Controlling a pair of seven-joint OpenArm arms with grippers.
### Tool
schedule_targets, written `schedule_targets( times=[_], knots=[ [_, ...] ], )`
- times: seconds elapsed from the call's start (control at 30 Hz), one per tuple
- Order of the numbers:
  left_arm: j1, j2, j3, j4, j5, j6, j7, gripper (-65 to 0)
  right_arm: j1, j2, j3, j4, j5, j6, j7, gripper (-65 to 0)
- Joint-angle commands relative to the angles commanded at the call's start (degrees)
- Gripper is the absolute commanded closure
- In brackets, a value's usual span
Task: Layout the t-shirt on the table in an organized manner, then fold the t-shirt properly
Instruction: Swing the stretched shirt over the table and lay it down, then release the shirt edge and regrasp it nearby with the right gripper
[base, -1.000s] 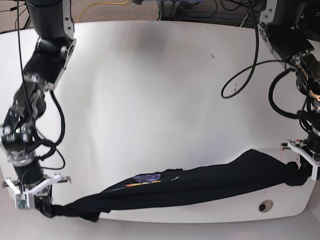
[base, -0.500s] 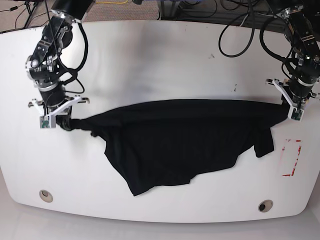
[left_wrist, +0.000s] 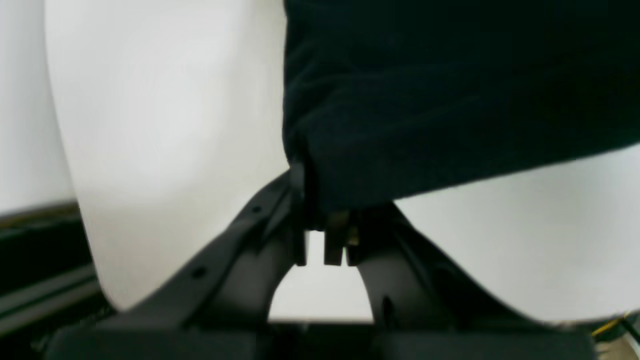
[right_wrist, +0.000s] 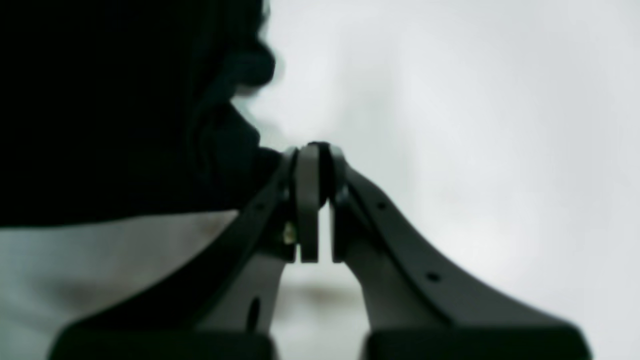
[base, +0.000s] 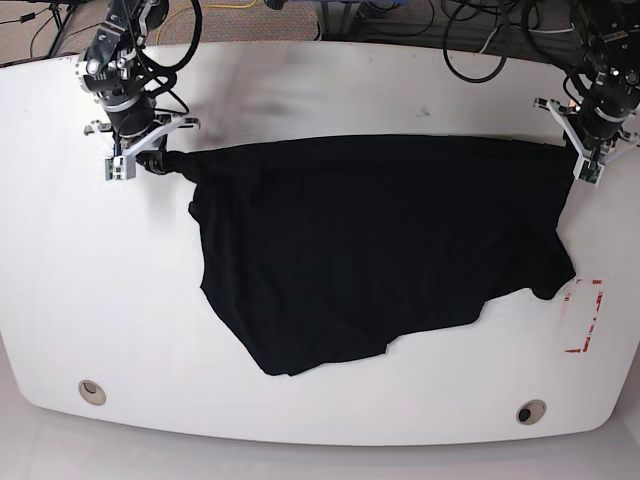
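A white bench (base: 320, 80) carries a black t-shirt (base: 380, 250), stretched flat between the two pincers. The left pincer (base: 585, 160) and right pincer (base: 140, 160) each clamp one top corner.

Left wrist view. The left gripper (left_wrist: 325, 235) has its jaws closed together on an edge of the t-shirt (left_wrist: 450, 95), whose black cloth fills the upper right. The fabric bunches where the dark fingers (left_wrist: 300, 220) pinch it. Beneath lies the table (left_wrist: 165, 110), white and smooth, its rounded edge curving down the left side.
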Motion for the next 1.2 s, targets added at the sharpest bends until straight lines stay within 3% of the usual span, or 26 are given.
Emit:
schedule_targets(
  times=[0.2, 0.9, 0.97, 1.03, 1.13, 1.2],
  knots=[
    [3.43, -1.76, 0.0, -0.7, -0.09, 0.0, -0.09, 0.0, -2.9, 0.0, 0.09, 0.0, 0.0, 0.0, 0.0, 0.0],
    [11.34, -1.49, -2.11, -0.62, 0.0, 0.0, 0.0, 0.0, -9.14, -1.93, -0.26, 0.88, 0.0, 0.0, -0.26, 0.0],
    [11.69, -1.49, -2.11, -0.62, 0.0, 0.0, 0.09, -2.2, -9.49, -1.93, -0.44, 0.88, -0.35, 0.0, -0.26, -0.2],
    [11.96, -1.41, -2.11, -0.62, 0.0, 0.0, 0.18, -10.7, -9.58, -1.93, -0.44, 0.88, -0.44, 0.0, -0.44, -2.5],
    [12.31, -1.32, -2.11, -0.62, 0.0, 0.0, 0.18, -22.1, -9.67, -1.93, -0.44, 0.88, -0.53, 0.0, -0.44, -12.2],
    [12.4, -0.79, -2.2, -0.62, 0.0, 0.0, 0.18, -30.3, -9.93, -1.93, -0.44, 0.88, -0.53, -0.09, -0.7, -23.3]
  ],
)
